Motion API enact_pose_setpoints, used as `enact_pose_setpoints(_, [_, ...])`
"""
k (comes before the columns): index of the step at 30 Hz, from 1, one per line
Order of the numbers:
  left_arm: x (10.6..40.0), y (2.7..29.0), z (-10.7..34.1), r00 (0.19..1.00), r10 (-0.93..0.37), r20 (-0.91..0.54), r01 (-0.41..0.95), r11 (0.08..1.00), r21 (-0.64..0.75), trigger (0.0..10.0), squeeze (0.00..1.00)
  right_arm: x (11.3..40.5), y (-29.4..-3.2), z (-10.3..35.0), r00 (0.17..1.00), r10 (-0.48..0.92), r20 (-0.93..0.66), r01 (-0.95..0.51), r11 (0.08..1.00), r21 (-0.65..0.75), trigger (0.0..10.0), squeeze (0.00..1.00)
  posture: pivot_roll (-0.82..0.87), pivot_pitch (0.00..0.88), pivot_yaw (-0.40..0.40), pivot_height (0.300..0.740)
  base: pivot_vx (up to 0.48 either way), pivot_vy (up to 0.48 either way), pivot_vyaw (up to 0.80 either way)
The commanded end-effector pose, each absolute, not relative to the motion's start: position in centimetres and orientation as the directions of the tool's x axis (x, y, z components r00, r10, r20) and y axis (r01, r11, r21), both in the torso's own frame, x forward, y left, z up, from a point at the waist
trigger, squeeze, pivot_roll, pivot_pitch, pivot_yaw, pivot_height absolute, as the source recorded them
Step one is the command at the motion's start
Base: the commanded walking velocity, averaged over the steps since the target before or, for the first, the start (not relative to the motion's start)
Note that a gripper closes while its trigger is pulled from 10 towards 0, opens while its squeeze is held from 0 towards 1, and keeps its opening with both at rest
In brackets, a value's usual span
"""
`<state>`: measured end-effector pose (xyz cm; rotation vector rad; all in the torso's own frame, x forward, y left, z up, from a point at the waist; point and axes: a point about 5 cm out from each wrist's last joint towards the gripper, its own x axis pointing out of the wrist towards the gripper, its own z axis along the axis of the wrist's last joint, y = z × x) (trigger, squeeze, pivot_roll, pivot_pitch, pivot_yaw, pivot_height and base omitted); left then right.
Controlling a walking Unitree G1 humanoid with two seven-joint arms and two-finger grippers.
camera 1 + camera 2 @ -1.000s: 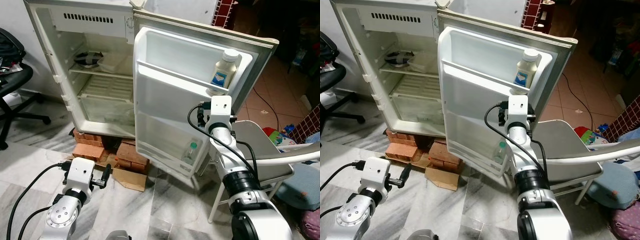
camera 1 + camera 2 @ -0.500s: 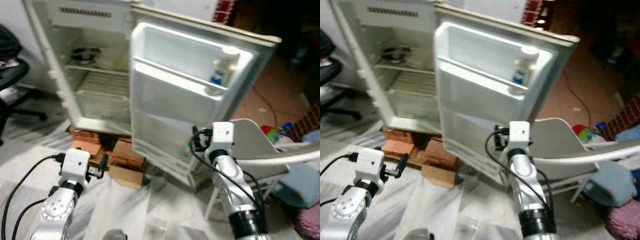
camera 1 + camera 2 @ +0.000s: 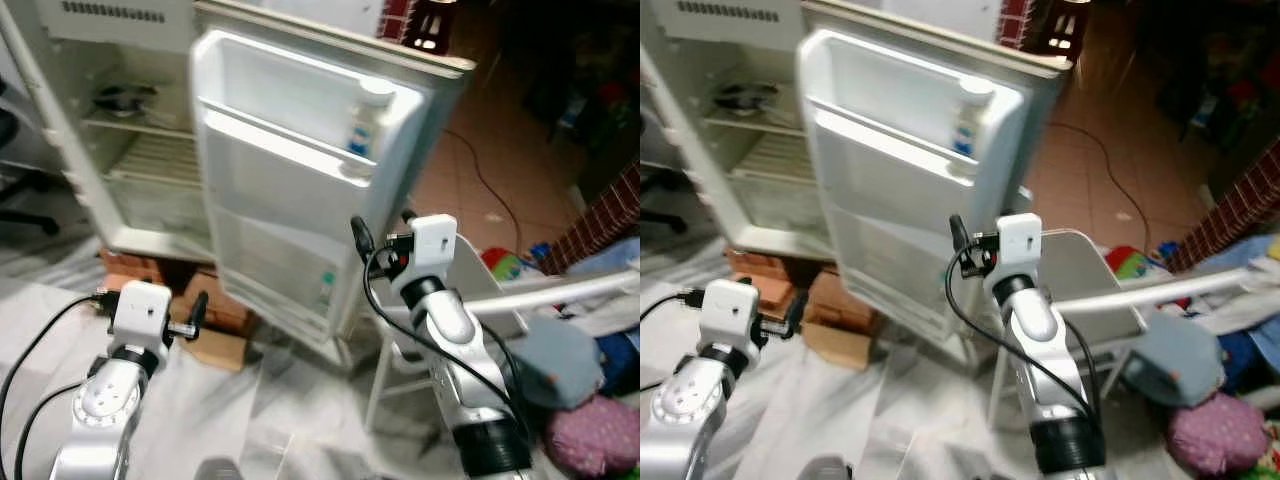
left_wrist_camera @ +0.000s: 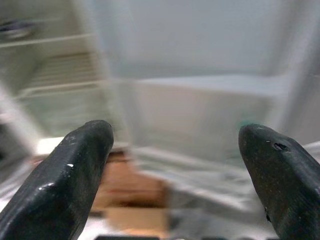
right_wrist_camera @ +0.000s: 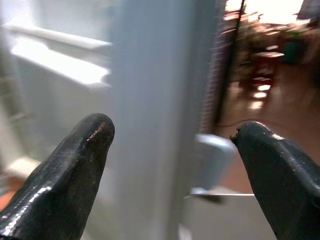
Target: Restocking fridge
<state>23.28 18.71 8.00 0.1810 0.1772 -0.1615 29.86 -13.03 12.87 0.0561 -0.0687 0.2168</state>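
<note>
Fridge: the old white single-door fridge [image 3: 60,120] stands open on a stack of red bricks [image 3: 140,275], its door [image 3: 300,190] swung wide toward the robot.
Stock already inside: a white plastic bottle with a blue label [image 3: 366,122] stands upright in the upper door shelf; a small clear bottle with a green cap [image 3: 325,293] sits in the lowest door rack; a dark round dish [image 3: 118,98] rests on the top wire shelf of the cabinet.
Space left: the lower wire shelves and most of the door racks look bare, so by my judgement the restocking is at an early stage.
Left gripper: the left gripper [image 3: 196,309] is held low in front of the bricks, its two black fingers [image 4: 75,175] spread wide with nothing between them, pointing at the lower door rack.
Right gripper: the right gripper [image 5: 170,165] is raised just beside the outer edge of the door, fingers spread wide and empty, the door edge lying in the gap without either finger visibly touching it.
Nearby: a grey folding chair [image 3: 480,290] stands just behind the right arm; soft bags and bundles [image 3: 590,440] lie on the floor to the right.
Remaining work: no item is in hand, so I judge the next thing to store must first be fetched.
Clarity: all views are blurred, so finer details are uncertain.
</note>
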Motion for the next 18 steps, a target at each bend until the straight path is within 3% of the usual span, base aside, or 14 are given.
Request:
enact_pose_setpoints(1, [23.4,19.6,8.1,0.976,-0.111,-0.188,0.148,0.970,0.191,10.0,0.00,30.2,-12.7,13.8,0.969,0.222,0.109,-0.229,0.972,0.060,10.0,0.00,0.16,0.005,-0.064,0.740,0.000,-0.262,0.00])
enact_pose_setpoints(10, [23.6,19.6,7.3,0.977,-0.047,-0.208,0.081,0.984,0.160,10.0,0.00,32.9,-12.2,14.7,0.976,0.194,0.103,-0.203,0.976,0.084,10.0,0.00,0.17,0.000,-0.074,0.740,0.000,0.000,0.00])
enact_pose_setpoints(18, [23.7,19.8,7.8,0.985,-0.033,-0.168,0.057,0.989,0.136,10.0,0.00,33.6,-11.8,14.8,0.977,0.189,0.099,-0.198,0.977,0.085,10.0,0.00,0.17,0.000,-0.077,0.740,0.000,0.000,0.67])
